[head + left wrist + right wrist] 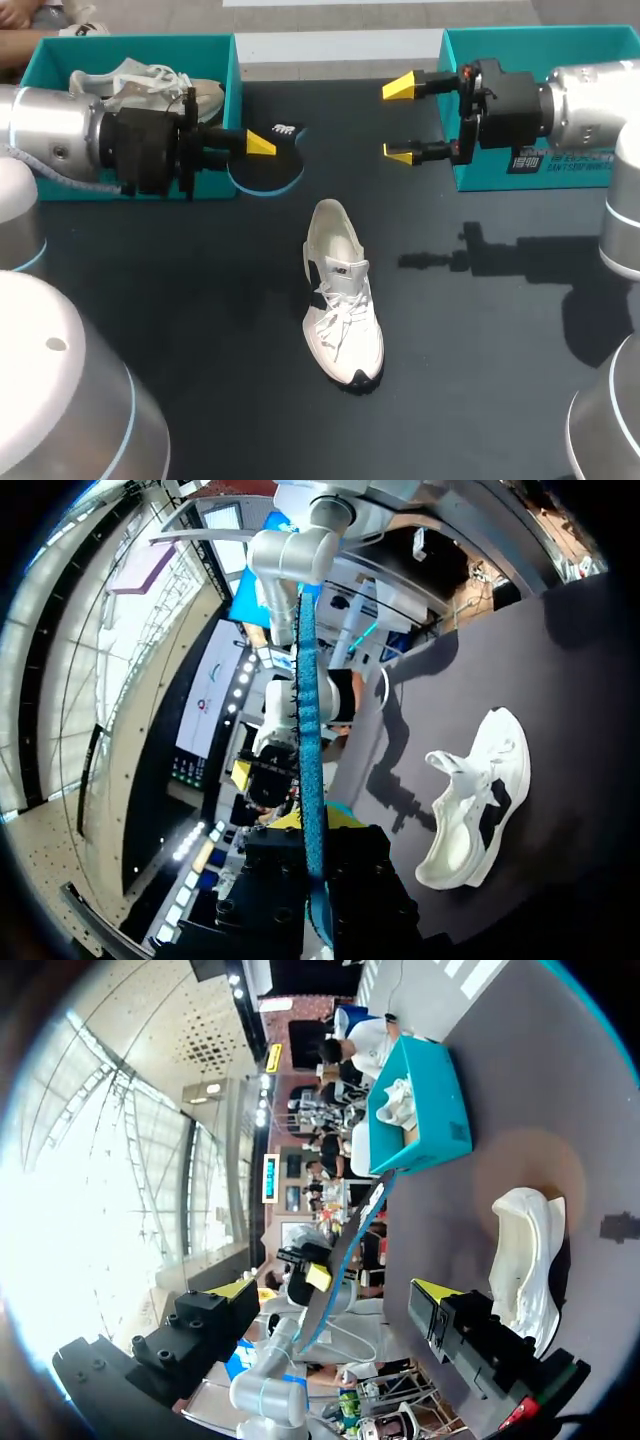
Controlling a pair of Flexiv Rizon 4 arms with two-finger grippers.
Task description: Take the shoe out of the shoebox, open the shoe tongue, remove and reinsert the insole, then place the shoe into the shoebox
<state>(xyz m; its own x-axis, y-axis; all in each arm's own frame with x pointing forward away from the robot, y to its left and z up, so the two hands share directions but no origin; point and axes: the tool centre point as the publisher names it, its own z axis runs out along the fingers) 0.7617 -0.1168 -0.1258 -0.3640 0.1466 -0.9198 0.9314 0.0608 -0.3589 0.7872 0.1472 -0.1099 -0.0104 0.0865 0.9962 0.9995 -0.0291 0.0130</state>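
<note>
A white shoe point(341, 297) point(476, 800) lies on the dark table, toe toward the front edge; it also shows beside my left gripper and beside my right gripper point(525, 1245). My left gripper point(262, 144) is shut on the dark insole point(270, 165) with a blue rim, held above the table next to the left shoebox point(215, 110). In the left wrist view the insole point(308, 720) stands edge-on between the fingers. My right gripper point(400, 121) hangs open and empty in front of the right box point(545, 165), facing the insole point(352, 1245).
The left teal shoebox point(425, 1120) holds a second white shoe point(150, 85). A second teal box stands at the back right. The arms cast shadows on the table right of the shoe.
</note>
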